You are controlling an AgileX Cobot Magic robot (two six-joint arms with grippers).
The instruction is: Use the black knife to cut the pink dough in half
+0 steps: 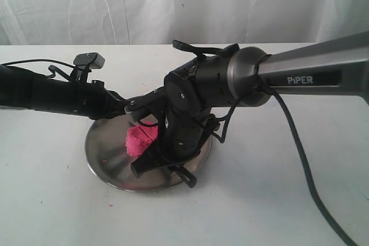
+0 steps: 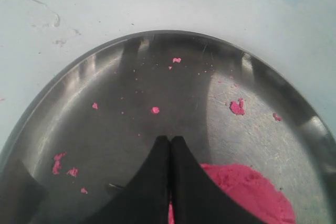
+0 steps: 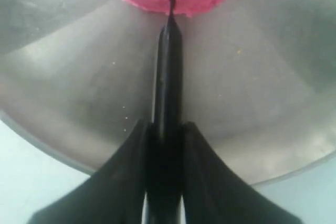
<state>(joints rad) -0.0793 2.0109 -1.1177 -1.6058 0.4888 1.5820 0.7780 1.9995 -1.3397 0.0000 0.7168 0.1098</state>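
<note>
1. The counter [image 1: 46,200] is white and holds a round steel plate [image 1: 106,159].
2. The right arm [image 1: 311,73] comes in from 3 o'clock and bends down over the plate. The left arm [image 1: 52,96] comes in from 9 o'clock.
3. The dough [image 1: 141,139] sits near the middle of the plate. It is pink and looks soft and light, so it should squash easily. Little pink crumbs [image 2: 237,107] lie around it, so it may stick or break off in bits.
4. The knife [image 3: 169,77] is thin, black and stiff. Its blade is already pushed into the dough, at 10 o'clock from the handle. The handle is the safe place to hold it.
5. The right gripper [image 3: 167,129] has its jaws pinching the knife handle.
6. The left gripper [image 2: 170,142] has its jaws pressed together with nothing between them, right beside the dough.
</note>
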